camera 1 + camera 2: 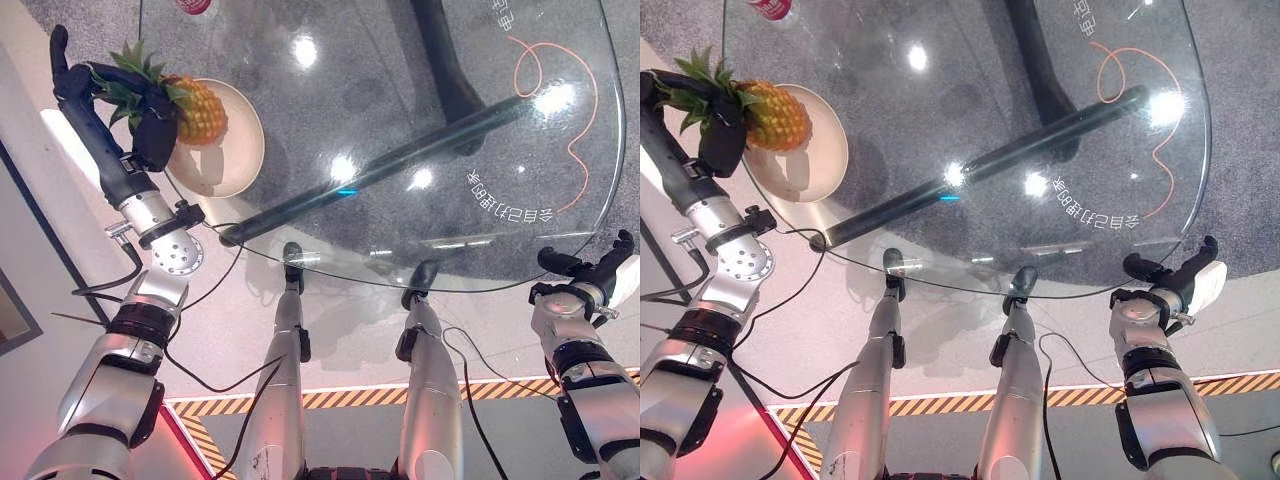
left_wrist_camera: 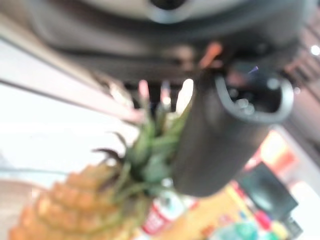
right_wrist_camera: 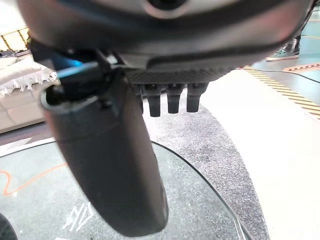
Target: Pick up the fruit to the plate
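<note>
The left hand [image 1: 150, 120] is up at the far left side of the round glass table [image 1: 420, 120]. Its dark fingers are curled round the green leaves of a pineapple [image 1: 198, 110], right where the leaves meet the yellow fruit, so it grips the pineapple by its top. The pineapple is held on its side over a cream plate [image 1: 235, 150], and its yellow end points toward the middle of the table. I cannot tell if the fruit rests on the plate or hangs just above it. The plate sits on the glass near the table's left edge. In the left wrist view the thumb [image 2: 220, 145] is big and dark, and it sits right beside the leaves, with the bumpy yellow pineapple [image 2: 65, 210] past it. The right hand [image 1: 1180, 280] is far from the plate, at the near right edge of the table. It holds nothing. Its thumb sticks out and its fingers are loose and a bit bent, as the right wrist view shows with the fingers [image 3: 170, 100] in a short row. A thin orange line [image 1: 570, 110] makes a wiggle on the glass on the right side. A red can [image 1: 193, 5] stands at the far edge of the table.
</note>
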